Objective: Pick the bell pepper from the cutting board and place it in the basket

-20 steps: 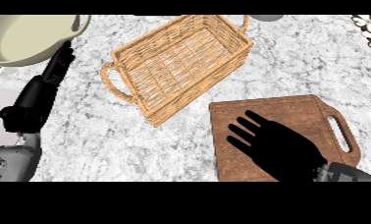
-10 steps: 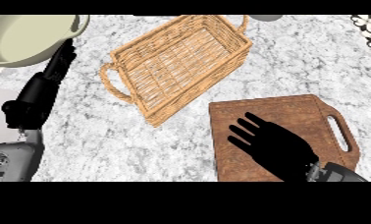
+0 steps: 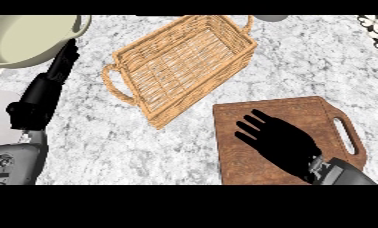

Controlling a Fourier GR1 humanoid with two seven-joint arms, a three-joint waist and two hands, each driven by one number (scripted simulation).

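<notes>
The right hand (image 3: 284, 139) is hovering over the cutting board (image 3: 244, 164), fingers spread, holding nothing (the pepper is perhaps hidden beneath); it should be closing only once centred.

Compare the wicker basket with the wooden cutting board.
The basket is pale woven wicker with raised walls and a handle at each end; the cutting board is a dark brown flat slab with one slot handle. The basket holds nothing, while the right hand hovers open over the board. Both are rectangular and lie at an angle on the counter.

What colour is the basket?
Light tan, woven wicker; the basket shows best in the head view.
</notes>
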